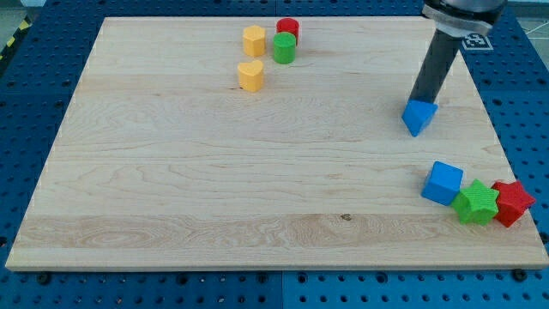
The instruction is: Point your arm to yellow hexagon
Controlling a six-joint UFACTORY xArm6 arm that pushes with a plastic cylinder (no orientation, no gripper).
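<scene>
Claw absent: rod only, my tip [416, 102] touching the small blue block [419, 117]. Yellow hexagon [254, 40] lies well apart, toward the view's upper left, beside the red cylinder [287, 30], green cylinder [284, 48] and yellow heart [250, 75]. Judged light, rigid, easily slid; approach its free left face.

The yellow hexagon [254, 39] stands upright, flat face up, near the view's top edge of the bench [171, 189], left of centre-top. Its surface is plain yellow; the six-sided outline is visible.
</scene>
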